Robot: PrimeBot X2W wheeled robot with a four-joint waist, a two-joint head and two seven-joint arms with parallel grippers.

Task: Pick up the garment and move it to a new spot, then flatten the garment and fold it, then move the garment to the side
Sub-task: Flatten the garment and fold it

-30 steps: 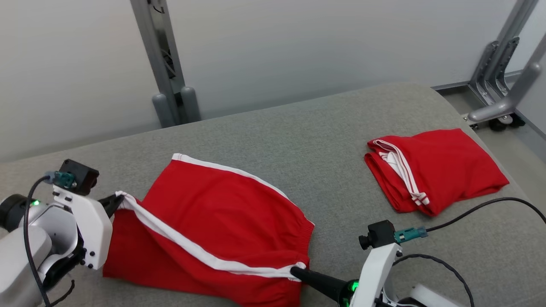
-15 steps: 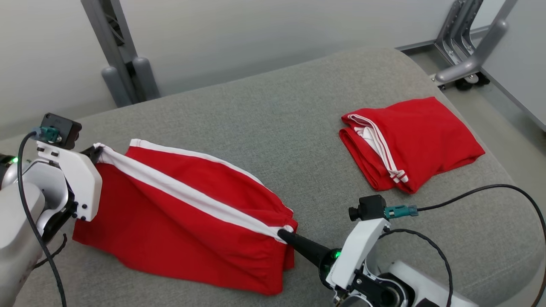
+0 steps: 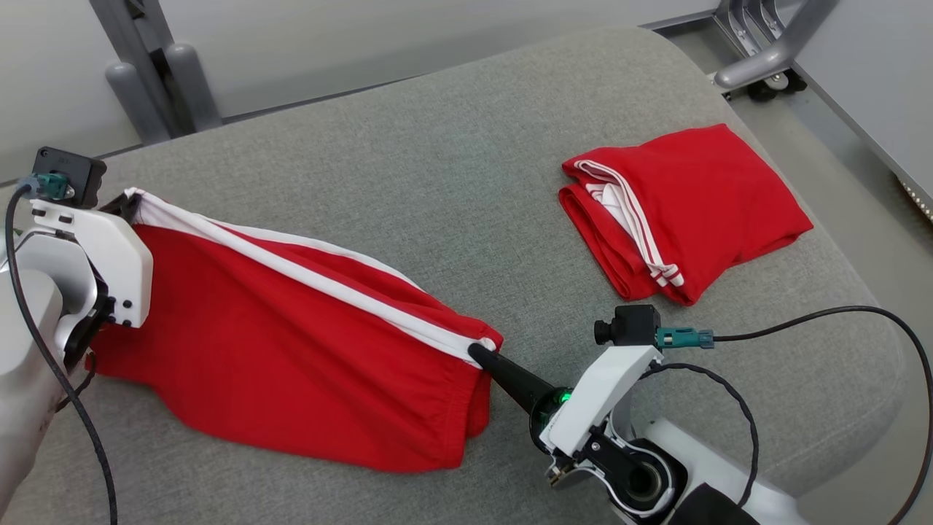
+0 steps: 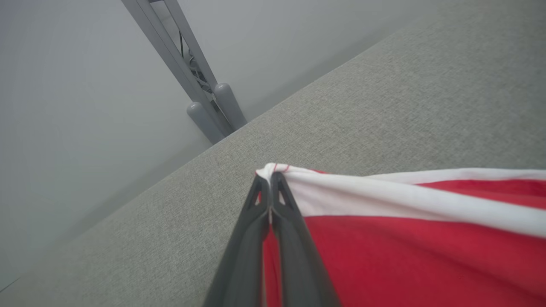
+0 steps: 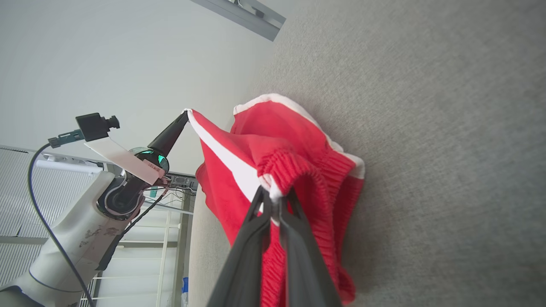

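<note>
Folded red garment with white trim (image 3: 692, 208) lies flat on the grey upholstered surface (image 3: 452, 146), well apart from the right gripper (image 3: 475, 348), beyond it and to its right. Grey metal post (image 3: 142, 55) with two rounded cylinders (image 3: 191, 84) at its foot stands past the surface's far edge, beyond the left gripper (image 3: 131, 200). Wheeled metal frame leg (image 3: 773, 55) rests on the floor (image 3: 860, 197), far right.
</note>
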